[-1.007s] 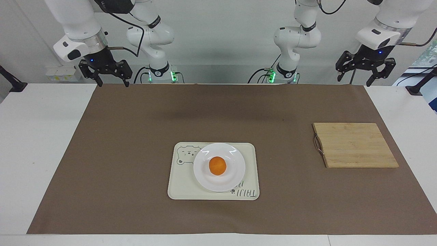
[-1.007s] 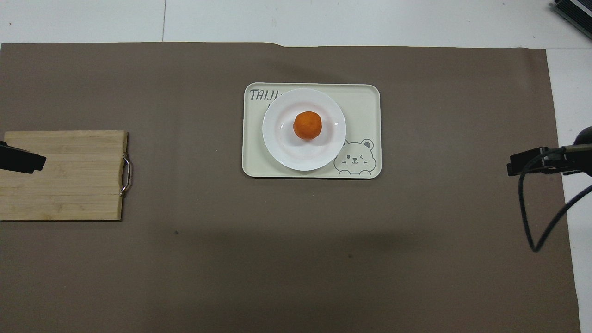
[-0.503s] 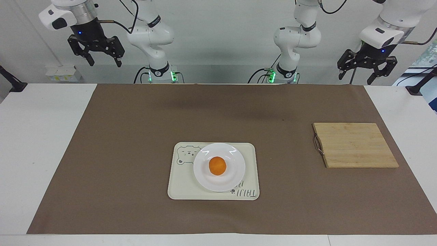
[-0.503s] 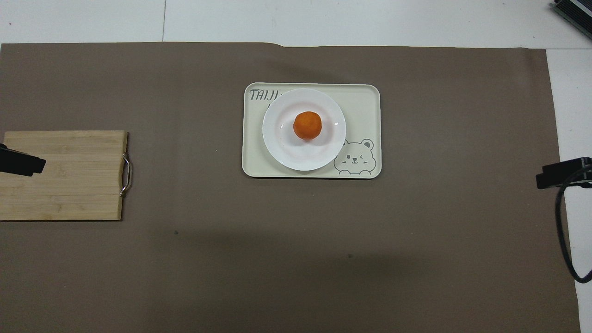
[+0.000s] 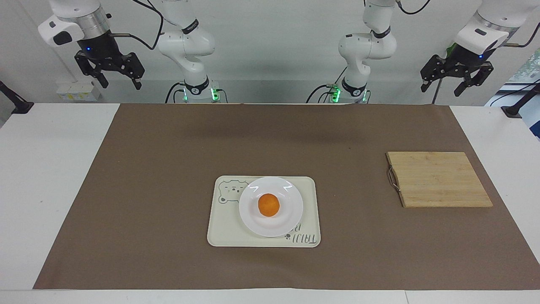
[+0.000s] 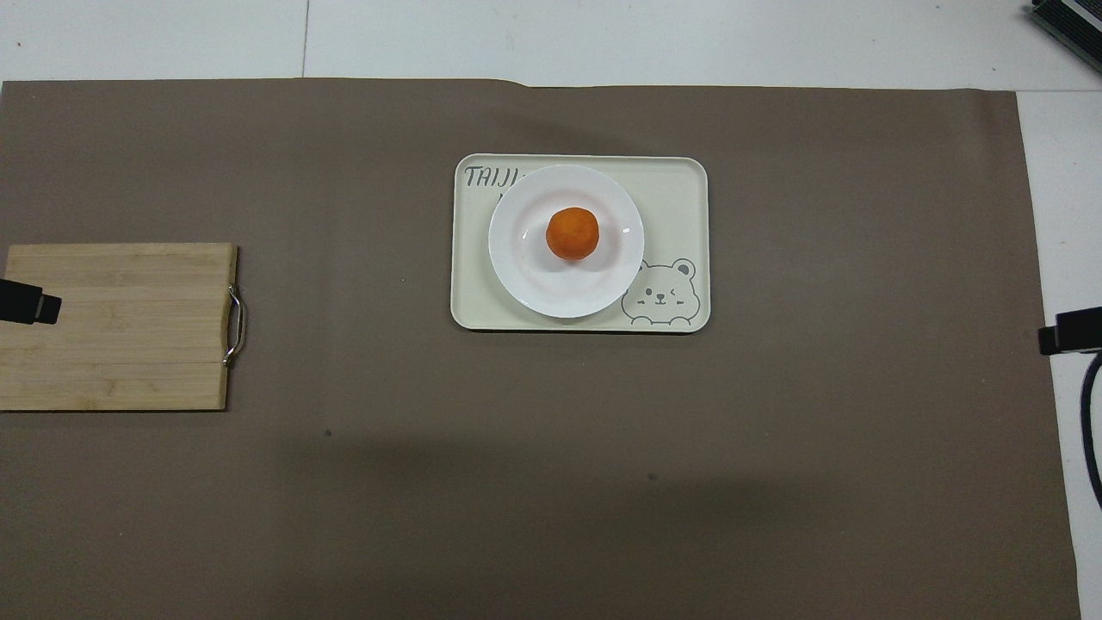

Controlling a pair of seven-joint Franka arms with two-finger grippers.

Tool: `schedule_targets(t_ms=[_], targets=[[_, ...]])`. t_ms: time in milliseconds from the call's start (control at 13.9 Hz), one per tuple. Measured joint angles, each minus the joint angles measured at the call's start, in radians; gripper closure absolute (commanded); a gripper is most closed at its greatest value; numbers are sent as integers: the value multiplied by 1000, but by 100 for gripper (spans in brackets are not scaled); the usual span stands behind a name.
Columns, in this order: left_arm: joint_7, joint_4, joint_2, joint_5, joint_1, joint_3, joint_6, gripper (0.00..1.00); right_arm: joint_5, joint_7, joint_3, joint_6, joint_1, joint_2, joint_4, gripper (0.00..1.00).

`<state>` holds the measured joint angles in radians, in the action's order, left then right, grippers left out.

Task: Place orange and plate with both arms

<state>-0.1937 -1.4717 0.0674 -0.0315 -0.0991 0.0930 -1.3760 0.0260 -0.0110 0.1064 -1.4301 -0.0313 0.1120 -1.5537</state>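
Both grippers are seen spread wide and empty. The right gripper [image 5: 109, 71] is raised at the right arm's end of the table; the left gripper [image 5: 456, 77] is raised at the left arm's end, near the bamboo cutting board [image 5: 438, 179]. The small, round, bright orange [image 5: 268, 205] is found at the centre of the glossy white plate [image 5: 253, 219], which rests on the cream bear-print tray [image 5: 223, 232] on the brown mat [image 5: 147, 190]. Compared with a second ago, both grippers have been lifted higher and drawn outward; orange and plate are unmoved
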Motion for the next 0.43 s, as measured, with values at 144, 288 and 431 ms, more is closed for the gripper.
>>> schedule_targets(t_ms=[144,288,431], targets=[[2,0,1,0,1,0,1,0,0,0,-2,-5,-1,-7,2,0],[3,0,1,0,1,0,1,0,0,10,-10,-15,-3,-9,-4,0],[4,0,1,0,2,1,1,0,0,37,-15,-20,-4,-9,-10,0]])
